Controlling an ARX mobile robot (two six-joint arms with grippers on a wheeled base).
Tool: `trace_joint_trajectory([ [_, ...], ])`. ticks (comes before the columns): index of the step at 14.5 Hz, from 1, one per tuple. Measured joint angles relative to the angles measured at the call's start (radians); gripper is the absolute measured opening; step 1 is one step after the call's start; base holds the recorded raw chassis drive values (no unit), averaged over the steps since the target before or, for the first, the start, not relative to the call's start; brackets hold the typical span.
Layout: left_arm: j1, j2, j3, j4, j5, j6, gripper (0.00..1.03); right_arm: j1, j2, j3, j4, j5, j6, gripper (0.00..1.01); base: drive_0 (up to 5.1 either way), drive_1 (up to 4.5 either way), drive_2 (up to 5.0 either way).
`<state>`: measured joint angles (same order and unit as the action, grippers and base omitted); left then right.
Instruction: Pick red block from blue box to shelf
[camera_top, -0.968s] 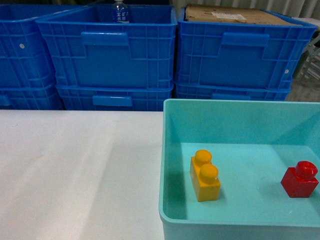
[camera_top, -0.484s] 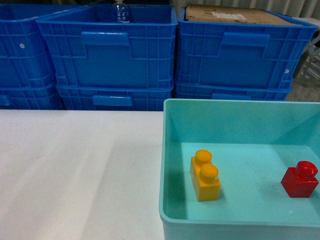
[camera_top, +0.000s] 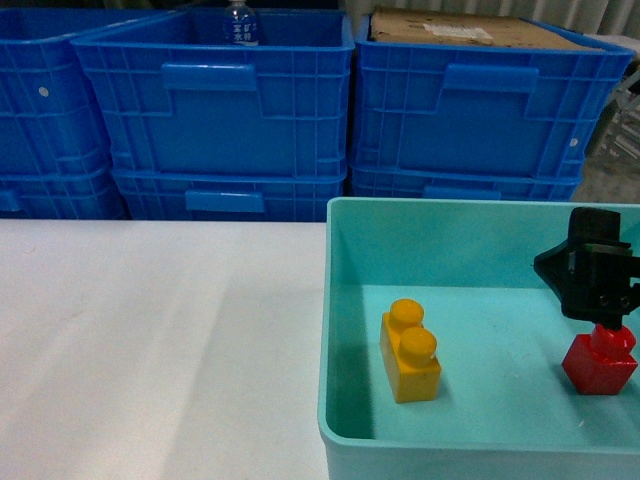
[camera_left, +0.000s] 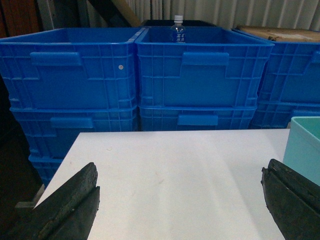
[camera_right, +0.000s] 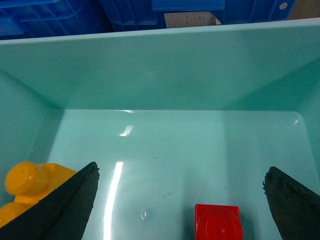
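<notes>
From the head camera, the right tool (camera_top: 597, 285) is hanging inside the blue box (camera_top: 420, 212), directly over the red block (camera_top: 599, 360), which is sitting on the box floor near the right edge of the view; whether the tool is touching the stud cannot be told here. The orange-yellow two-stud brick (camera_top: 410, 351) is lying well apart to the left, so it is not likely to be knocked. No steel shelf is showing, only dark blue ribbed crates (camera_top: 215, 100) behind the white table (camera_top: 150, 340). From the left wrist camera, the left tool (camera_left: 180, 200) is hovering spread wide and empty over the table, with just a corner of the blue box (camera_left: 305, 145) showing at right. From the right wrist camera, the right tool (camera_right: 180, 195) is standing wide open with nothing in it, and the red block (camera_right: 218, 221) is lying between its fingers but nearer the right one, at the very bottom of the frame. The risk, as I judge it, is this off-centre position: on closing, one finger may be reaching the block first and pushing or tipping it across the smooth floor, or pinching only an edge so it slips out on the lift.
</notes>
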<state>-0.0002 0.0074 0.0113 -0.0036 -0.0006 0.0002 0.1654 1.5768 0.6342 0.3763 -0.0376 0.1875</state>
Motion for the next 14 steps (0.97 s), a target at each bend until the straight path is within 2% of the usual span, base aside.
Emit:
trace_joint_trajectory([
  [3,0.0,0.0,0.0,0.0,0.0,0.0,0.98,-0.003,0.109,0.023,0.048,0.043,0.001,0.98,0.0,0.0,0.0],
  [6,0.0,0.0,0.0,0.0,0.0,0.0,0.98,-0.016,0.164,0.051,0.056,0.062,0.002,0.98,0.0,0.0,0.0],
  [14,0.0,0.0,0.0,0.0,0.0,0.0,0.98,-0.006,0.299,0.085,0.087,0.113,-0.005,0.98,0.0,0.0,0.0],
])
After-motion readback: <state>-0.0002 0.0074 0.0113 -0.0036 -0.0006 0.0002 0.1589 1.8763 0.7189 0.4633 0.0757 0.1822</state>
